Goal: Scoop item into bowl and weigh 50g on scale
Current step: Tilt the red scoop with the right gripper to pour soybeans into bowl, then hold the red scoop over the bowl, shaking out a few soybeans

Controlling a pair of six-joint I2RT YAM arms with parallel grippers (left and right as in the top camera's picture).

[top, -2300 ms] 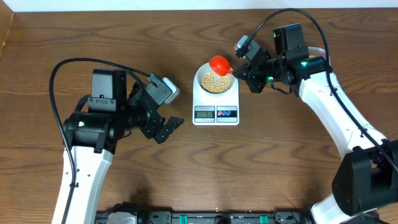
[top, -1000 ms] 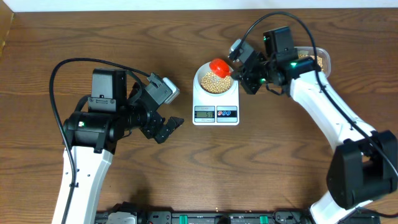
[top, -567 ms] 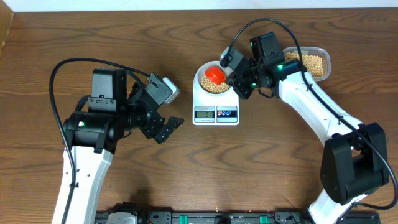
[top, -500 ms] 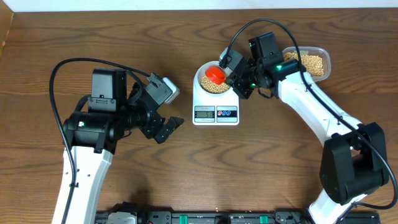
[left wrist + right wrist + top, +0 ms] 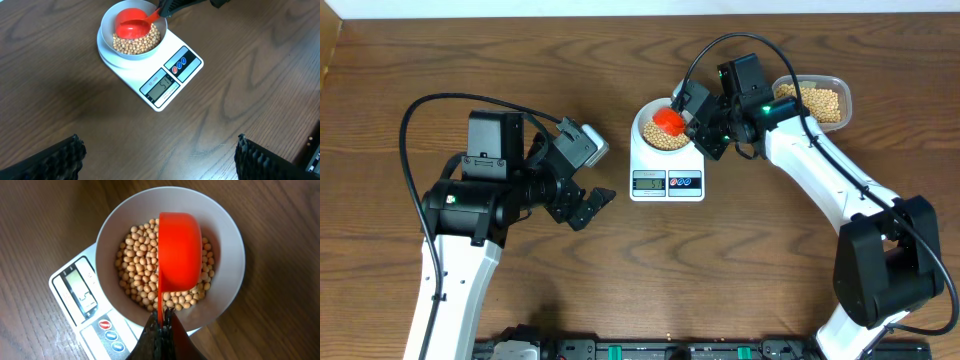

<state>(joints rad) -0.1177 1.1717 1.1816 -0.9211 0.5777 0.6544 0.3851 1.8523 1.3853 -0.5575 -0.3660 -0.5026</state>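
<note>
Beans [image 5: 135,255] are mostly sitting in the bowl [image 5: 225,240] now, a decent pile covering the bottom, and the bowl is parked on the white scale [image 5: 187,65] near the back middle of the wooden table [image 5: 620,280]. The scale's display looks like it says 51, but the digits are small, so don't quote me. The right gripper [image 5: 162,319] is clamped tight on the thin handle of a red scoop [image 5: 179,250], which is tipped on its side over the bowl, just above the beans; can't tell if it's touching them. More beans are in the clear plastic tub [image 5: 817,101] just behind the right arm. The left gripper [image 5: 590,207] hangs over bare table left of the scale, jaws spread wide, holding nothing.
</note>
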